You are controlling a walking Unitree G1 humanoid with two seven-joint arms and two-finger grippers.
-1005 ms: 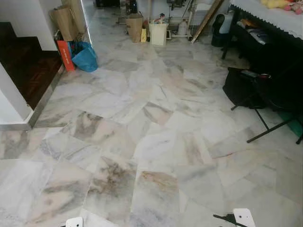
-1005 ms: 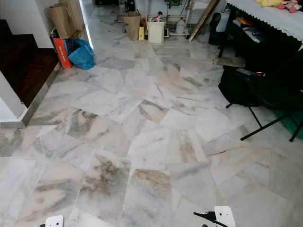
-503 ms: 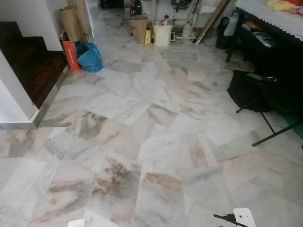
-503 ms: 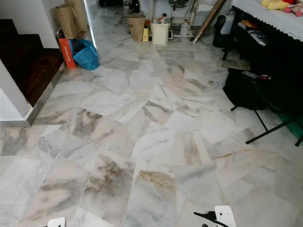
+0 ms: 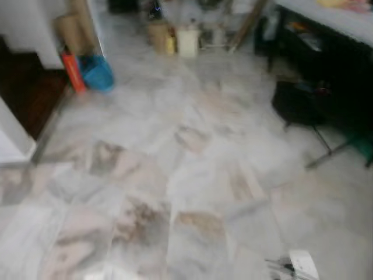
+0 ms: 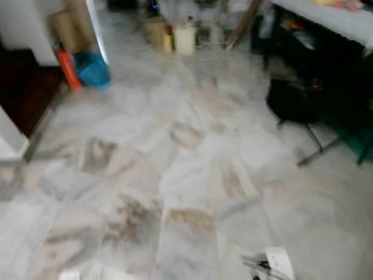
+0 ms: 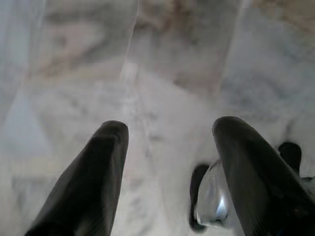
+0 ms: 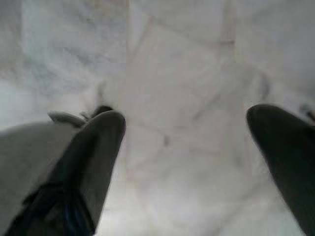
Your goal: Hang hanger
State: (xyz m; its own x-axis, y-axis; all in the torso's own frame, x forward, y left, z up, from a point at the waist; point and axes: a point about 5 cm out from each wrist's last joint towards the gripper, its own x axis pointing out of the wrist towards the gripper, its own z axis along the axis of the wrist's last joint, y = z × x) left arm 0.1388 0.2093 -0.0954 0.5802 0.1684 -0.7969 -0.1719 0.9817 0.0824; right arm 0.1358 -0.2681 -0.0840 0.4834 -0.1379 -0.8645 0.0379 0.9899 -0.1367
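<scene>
Two head views are blurred; a marble floor (image 5: 192, 175) of grey, white and brown-veined slabs is seen across most of each frame. At the upper left a blue bag (image 5: 96, 73) is noted, just beside an upright orange-red object (image 5: 72, 72); behind them a brown paper bag (image 5: 69, 32) is leaned against the white wall. A dark wooden step (image 5: 26, 96) is seen at the left edge. At the top centre a second brown bag (image 5: 156, 34), a small yellow item (image 5: 169, 44) and one white bin (image 5: 187, 42) are lined up close together. On the right a black bag (image 5: 298, 104) is seen on the floor beside the thin crossed legs of a black stand (image 5: 326, 149); above it a dark table with a white cloth (image 5: 326, 14) is made out.

No hanger can be made out in any frame; its place cannot be told.

At the lower right edge a white part of the robot's body (image 5: 303, 265) is seen.

In the left wrist view, the left gripper (image 7: 167, 142) is pointed at the floor, its two black fingers (image 7: 93, 177) held apart with nothing between them; a shiny metal part of the robot (image 7: 211, 201) is seen beside one finger. In the right wrist view, the right gripper (image 8: 184, 123) is likewise spread wide over bare marble, nothing held.
</scene>
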